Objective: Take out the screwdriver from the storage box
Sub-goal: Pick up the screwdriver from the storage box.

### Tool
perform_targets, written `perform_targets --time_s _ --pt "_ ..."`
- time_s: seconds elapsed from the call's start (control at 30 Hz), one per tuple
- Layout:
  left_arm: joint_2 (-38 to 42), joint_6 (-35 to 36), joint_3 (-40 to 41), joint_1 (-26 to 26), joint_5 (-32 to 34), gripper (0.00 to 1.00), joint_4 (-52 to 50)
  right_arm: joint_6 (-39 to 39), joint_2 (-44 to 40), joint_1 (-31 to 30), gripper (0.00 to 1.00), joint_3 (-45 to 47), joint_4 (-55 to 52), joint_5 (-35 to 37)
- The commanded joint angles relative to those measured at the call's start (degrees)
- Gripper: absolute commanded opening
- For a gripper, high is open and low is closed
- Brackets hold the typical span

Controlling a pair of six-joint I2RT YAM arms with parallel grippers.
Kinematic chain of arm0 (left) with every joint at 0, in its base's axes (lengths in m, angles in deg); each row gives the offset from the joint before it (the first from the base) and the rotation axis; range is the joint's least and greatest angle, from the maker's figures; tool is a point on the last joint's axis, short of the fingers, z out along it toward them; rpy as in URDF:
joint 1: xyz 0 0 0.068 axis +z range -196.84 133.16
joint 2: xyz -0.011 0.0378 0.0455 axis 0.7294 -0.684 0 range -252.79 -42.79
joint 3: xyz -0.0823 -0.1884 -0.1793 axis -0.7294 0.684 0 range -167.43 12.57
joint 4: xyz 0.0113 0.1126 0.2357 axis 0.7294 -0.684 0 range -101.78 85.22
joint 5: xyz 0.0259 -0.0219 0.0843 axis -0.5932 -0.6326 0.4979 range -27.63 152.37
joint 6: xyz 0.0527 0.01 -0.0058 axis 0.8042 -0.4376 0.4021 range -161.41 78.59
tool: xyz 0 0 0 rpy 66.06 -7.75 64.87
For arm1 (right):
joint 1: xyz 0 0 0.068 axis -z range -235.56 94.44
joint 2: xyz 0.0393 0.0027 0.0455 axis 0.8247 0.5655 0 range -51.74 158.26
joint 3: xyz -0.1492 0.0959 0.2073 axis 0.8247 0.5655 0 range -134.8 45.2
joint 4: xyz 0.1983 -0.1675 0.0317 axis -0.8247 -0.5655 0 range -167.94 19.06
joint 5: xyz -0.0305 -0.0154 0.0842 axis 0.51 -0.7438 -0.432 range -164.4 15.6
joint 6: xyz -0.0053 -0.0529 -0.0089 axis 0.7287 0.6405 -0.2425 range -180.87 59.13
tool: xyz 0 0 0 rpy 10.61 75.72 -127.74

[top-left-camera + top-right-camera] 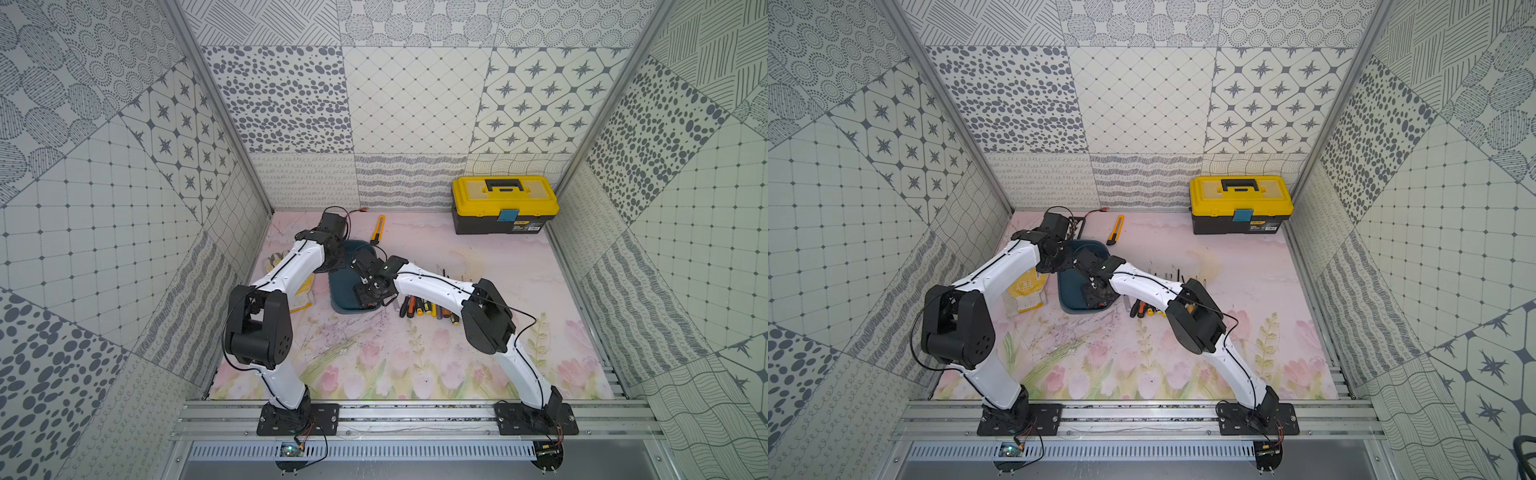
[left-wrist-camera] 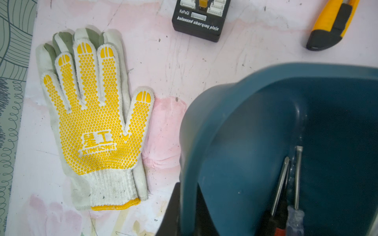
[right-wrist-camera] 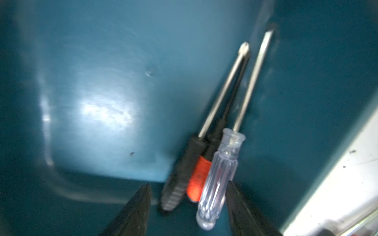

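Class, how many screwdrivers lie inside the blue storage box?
3: a clear-handled screwdriver, a black-handled one and one with an orange-red handle, side by side against one wall of the storage box. Others may be hidden.

We see the storage box (image 3: 102, 81) as smooth, glossy teal plastic with a soft sheen. In it lie a screwdriver with a clear, ribbed plastic handle (image 3: 216, 179) and bright metal shaft, another with a matt black ribbed grip (image 3: 184, 179), and a third with an orange-red grip. The glove (image 2: 96, 122) is white knitted cloth with raised yellow rubbery dots. The tabletop (image 2: 184, 71) looks matt, printed and scuffed. The toolbox (image 1: 505, 203) has a yellow plastic lid.
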State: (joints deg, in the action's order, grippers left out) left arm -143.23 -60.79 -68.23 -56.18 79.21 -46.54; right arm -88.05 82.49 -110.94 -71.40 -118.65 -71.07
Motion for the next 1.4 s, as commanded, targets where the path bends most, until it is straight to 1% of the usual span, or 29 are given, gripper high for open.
perform_targets --time_s 0.0,0.1,0.23,0.33,0.43,0.53,0.67,0.97,1.03,1.1,1.23,1.37 --pt "0.12 -1.04 -1.17 0.10 -1.37 0.00 0.11 -2.70 1.76 -0.09 0.63 -2.00 -1.68 1.40" --pt "0.15 -1.06 -1.15 0.11 -1.46 0.00 0.16 -3.05 2.62 0.35 0.61 -2.72 -1.43 -1.04" --pt "0.17 -1.01 -1.13 0.09 -1.37 0.00 0.17 -2.90 2.52 0.35 0.52 -2.03 1.47 -4.24" --pt "0.11 -1.01 -1.20 0.11 -1.41 0.00 0.18 -2.46 2.07 0.36 0.50 -1.13 4.07 -7.00" --pt "0.12 -1.01 -1.13 0.06 -1.37 0.00 0.17 -2.66 0.36 0.36 0.44 1.47 7.74 -8.30" --pt "0.03 -1.01 -1.13 0.10 -1.37 0.00 0.12 -2.71 -1.12 0.41 0.39 3.59 10.39 -8.61" --pt "0.03 -1.07 -1.15 0.05 -1.40 0.00 0.08 -2.77 -1.02 0.53 0.34 3.85 10.35 -8.41" --pt "-0.02 -1.11 -1.23 0.11 -1.42 0.00 0.08 -3.48 -0.56 0.62 0.28 4.02 10.35 -8.65" --pt "-0.02 -1.08 -1.17 0.05 -1.28 0.00 0.10 -3.49 -0.29 0.71 0.25 3.67 10.35 -8.78" --pt "0.03 -1.11 -1.17 0.05 -1.09 0.00 0.07 -3.67 -0.22 0.71 0.17 3.64 10.35 -8.87" --pt "-0.08 -1.15 -1.23 0.06 -0.93 0.00 0.06 -3.59 -0.46 0.71 0.13 3.76 10.80 -8.74" --pt "-0.19 -1.10 -1.35 0.09 -0.88 0.00 -0.08 -3.49 -0.68 0.75 0.06 3.94 10.79 -8.54"
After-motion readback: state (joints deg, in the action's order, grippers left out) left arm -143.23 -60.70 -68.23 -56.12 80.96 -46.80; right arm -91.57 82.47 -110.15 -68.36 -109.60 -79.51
